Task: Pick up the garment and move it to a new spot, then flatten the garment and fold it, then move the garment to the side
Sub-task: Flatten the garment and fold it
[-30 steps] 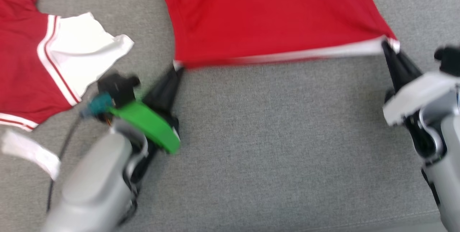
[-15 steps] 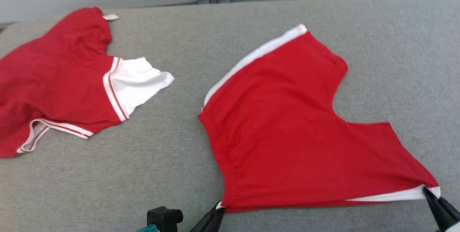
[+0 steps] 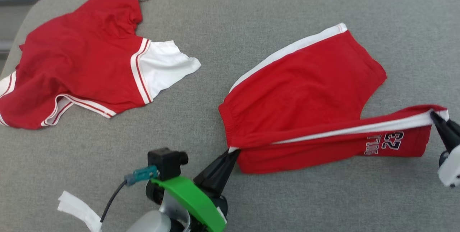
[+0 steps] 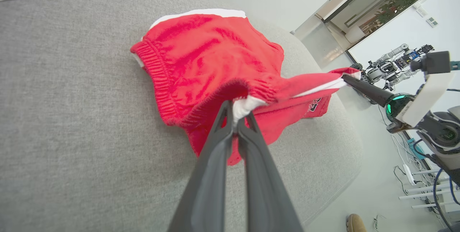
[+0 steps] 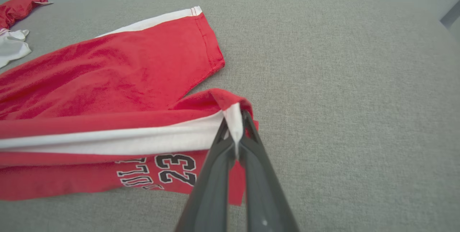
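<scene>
Two corners of the red shorts (image 3: pixel 302 81) are pinched tight: the left gripper (image 3: pixel 233 152) holds the waist end at lower middle, the right gripper (image 3: pixel 433 114) the leg end at far right. The held edge runs left to right. The flat part lies above both grippers, on the grey cushion (image 3: pixel 251 19).

Red shorts (image 3: pixel 305 81) on grey cushion (image 3: pixel 251 19), left gripper (image 3: pixel 233 151) and right gripper (image 3: pixel 433 114) clamping striped edge
</scene>
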You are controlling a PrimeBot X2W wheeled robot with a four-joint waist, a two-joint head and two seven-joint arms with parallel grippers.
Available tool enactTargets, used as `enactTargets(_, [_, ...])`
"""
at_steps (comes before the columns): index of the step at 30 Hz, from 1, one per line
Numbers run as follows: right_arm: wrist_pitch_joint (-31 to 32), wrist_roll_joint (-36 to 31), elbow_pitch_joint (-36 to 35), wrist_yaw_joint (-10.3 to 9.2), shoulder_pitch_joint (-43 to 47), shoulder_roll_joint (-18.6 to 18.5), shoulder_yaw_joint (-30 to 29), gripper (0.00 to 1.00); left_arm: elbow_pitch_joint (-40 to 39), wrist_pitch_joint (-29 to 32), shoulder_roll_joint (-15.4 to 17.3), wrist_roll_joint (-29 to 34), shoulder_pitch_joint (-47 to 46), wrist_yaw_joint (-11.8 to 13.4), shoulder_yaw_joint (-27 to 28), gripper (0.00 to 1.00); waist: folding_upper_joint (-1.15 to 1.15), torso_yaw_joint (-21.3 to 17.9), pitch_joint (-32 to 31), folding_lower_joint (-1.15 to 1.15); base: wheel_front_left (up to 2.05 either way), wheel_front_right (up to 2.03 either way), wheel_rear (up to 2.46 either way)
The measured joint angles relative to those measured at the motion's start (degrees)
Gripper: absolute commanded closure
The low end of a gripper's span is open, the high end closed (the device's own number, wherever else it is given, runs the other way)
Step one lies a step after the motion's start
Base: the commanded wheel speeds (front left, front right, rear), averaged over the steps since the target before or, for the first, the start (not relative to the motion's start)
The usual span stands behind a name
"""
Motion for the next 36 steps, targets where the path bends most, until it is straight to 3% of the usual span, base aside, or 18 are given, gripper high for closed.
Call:
enactTargets(8, [8.02,-1.29,5.82,-0.02,-19.70,-3.54,6.30,1.00,1.63,2.40,-2.99,-0.54,-10.42,-0.99,2.09,1.00,0.00,2.90,7.18,0.00,0.00,0.00,0.00])
enactTargets(14, [13.28,-1.40,9.70,-0.02,-29.45,-5.33,8.90,1.00,4.52,2.92,-4.82,-1.46,-15.21,-2.57,3.24,1.00,0.00,5.33,11.05,0.01,0.00,0.00,0.00])
enactTargets(24, [16.74,-1.63,13.51,-0.02,-37.50,-6.61,11.06,1.00,10.76,3.07,-7.67,-2.23,-19.32,-4.63,2.89,1.00,0.00,8.38,14.52,0.01,0.00,0.00,0.00])
enactTargets(35, [15.69,-2.54,15.46,-0.02,-40.35,-6.28,11.20,1.00,15.19,2.09,-9.38,-3.01,-21.33,-6.13,2.08,1.00,0.00,8.41,15.46,0.01,0.00,0.00,0.00])
enactTargets(36, [15.14,-2.80,15.66,-0.02,-40.63,-6.06,10.83,1.00,15.35,2.08,-9.48,-3.05,-21.50,-6.28,2.01,0.95,0.00,8.38,15.52,0.01,0.00,0.00,0.00])
